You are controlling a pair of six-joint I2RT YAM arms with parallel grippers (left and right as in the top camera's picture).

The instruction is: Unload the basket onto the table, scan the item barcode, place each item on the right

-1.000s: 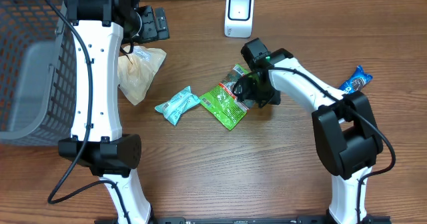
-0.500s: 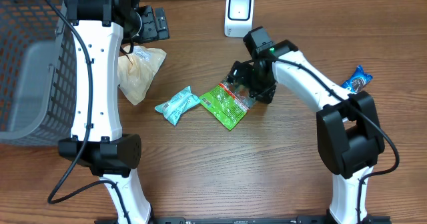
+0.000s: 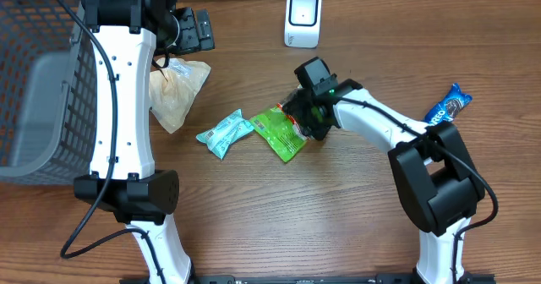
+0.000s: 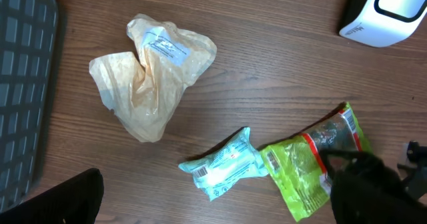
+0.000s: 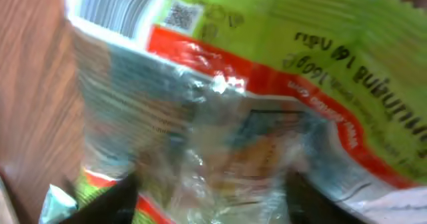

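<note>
The green packet (image 3: 277, 136) runs toward 8 o'clock from my right gripper (image 3: 306, 115). Its jaws straddle it, but I can't tell if they pinch. It is crinkled and red-banded, barcode up.

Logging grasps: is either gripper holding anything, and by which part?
Left gripper holds nothing. Right gripper straddles the green packet around its middle; a closed hold cannot be told.

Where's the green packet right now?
In the overhead view the green packet lies mid-table, just right of the teal packet, with the right gripper around its middle.
</note>
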